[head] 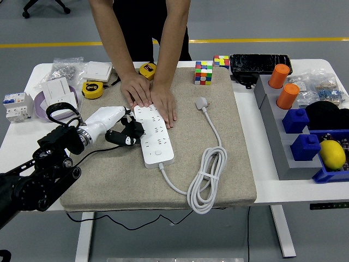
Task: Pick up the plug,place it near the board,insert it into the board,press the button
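The left robot hand [126, 134], fingers curled around the black plug, sits against the power strip's [154, 136] left edge, while a person's hands [154, 97] pin its far end. The strip's own white plug [202, 102] lies ungrasped, well to the right on the mat [109, 180]. A sideways nudge could skew the strip.
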Tool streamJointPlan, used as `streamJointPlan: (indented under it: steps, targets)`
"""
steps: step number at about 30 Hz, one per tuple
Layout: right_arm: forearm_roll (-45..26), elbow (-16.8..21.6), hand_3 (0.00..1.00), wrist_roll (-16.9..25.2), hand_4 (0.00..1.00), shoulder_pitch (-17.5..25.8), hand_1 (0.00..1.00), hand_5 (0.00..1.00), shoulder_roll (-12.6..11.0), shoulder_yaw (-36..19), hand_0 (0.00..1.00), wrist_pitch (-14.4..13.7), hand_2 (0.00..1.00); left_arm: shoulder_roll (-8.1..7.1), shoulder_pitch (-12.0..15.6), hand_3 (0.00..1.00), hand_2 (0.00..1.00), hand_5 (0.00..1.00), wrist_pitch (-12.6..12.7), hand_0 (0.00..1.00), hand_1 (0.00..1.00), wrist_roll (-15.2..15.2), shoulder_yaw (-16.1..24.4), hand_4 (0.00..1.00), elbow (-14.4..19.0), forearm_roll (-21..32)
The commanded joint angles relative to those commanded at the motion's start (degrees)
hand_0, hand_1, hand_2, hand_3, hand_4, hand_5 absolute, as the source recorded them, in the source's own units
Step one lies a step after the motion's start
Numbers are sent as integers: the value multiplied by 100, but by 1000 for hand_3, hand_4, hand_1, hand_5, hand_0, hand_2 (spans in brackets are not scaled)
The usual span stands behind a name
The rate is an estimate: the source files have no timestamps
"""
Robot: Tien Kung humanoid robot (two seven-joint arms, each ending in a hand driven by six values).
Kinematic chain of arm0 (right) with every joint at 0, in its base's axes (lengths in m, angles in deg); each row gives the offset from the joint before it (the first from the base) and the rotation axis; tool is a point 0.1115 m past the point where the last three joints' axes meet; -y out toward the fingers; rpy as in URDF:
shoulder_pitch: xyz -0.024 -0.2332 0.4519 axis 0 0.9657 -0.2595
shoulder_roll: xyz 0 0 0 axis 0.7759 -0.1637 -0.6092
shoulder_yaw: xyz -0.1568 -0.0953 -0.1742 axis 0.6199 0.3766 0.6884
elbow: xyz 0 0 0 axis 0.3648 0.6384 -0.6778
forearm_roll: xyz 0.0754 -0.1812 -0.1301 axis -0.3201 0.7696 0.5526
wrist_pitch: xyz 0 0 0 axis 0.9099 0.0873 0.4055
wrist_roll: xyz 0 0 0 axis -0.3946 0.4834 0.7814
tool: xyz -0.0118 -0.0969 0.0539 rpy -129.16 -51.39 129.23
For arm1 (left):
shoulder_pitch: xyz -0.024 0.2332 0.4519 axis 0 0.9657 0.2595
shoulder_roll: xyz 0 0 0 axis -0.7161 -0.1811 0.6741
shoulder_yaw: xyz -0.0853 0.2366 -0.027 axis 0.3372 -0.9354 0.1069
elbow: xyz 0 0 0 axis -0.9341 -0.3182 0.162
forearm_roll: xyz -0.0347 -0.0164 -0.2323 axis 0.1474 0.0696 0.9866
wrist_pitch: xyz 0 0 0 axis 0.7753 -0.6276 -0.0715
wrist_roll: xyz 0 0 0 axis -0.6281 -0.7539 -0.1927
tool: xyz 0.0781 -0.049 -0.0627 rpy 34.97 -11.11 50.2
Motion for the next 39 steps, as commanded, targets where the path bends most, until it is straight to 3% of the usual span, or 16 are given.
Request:
streamJointPlan:
  steps: [14,15,20,21,26,27,32,33,38,39]
  targets:
    - [-11,0,750,42,998,14,698,991,-3,14,790,-86,708,-12,10,508,492,5,-122,585,590,10,36,537,0,53]
    - [-10,0,751,41,998,15,697,989,-2,14,789,-84,708,-13,12,591,660,108,-129,638,689,10,38,845,-1,59]
    - [-21,0,751,43,998,19,697,989,-1,31,789,-79,708,-16,22,591,660,108,-184,638,689,24,61,845,-20,133]
    - [-24,0,751,44,998,19,696,989,-2,33,789,-79,708,-16,23,725,776,296,-198,723,783,27,66,998,-23,160]
    - [-8,0,751,35,998,19,696,989,-1,8,789,-73,708,-8,29,725,776,296,-313,723,783,48,119,998,-45,342]
    - [-8,0,750,35,998,16,695,989,-1,7,788,-71,707,-7,27,818,845,467,-335,796,870,56,137,998,-49,376]
    - [-12,0,750,32,998,3,695,989,1,1,788,-65,707,-3,26,818,845,467,-411,796,870,76,198,998,-45,490]
    - [-12,0,750,31,998,1,696,988,1,-3,787,-65,704,-2,25,871,868,579,-425,822,899,79,208,998,-42,506]
    - [-22,0,750,31,998,-5,696,988,5,-2,787,-62,704,8,90,871,868,579,-553,822,899,78,387,998,36,598]
    - [-20,0,749,30,998,-5,696,986,7,-4,788,-61,706,11,123,936,930,863,-601,861,974,72,461,998,79,643]
